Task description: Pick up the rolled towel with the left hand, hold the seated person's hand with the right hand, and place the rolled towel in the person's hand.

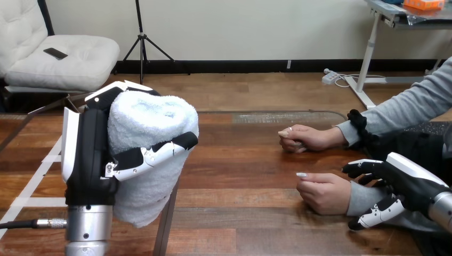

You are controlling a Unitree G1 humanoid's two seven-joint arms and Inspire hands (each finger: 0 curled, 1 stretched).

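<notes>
Closest, at the lower left, the left hand [85, 154] stands upright on its silver forearm with the towel [146, 120] in its grip. The towel is white and fluffy, rolled into a thick cylinder and held on end, its spiral top facing up and its lower end hanging free below the hand, clear of the table [250, 213]. The roll rests against the palm, which lies on its left side, while one black-and-white finger [154, 152] wraps across its front (other fingertips curl over the top edge at the back) - a closed, firm clasp around the roll's middle. At the lower right, the right hand [410, 181] comes in from the edge and reaches the grey-sleeved wrist [362, 196] of the person's nearer hand [322, 193]. Its fingers [362, 168] curl over the top of the sleeve and its thumb [381, 212] hooks under it, so the wrist sits between them. The nearer hand rests on the wood in a loose fist, well apart from the towel, with bare table between them. Further back the person's other hand [309, 138] also lies on the table, lightly closed - apart from both robot hands.
</notes>
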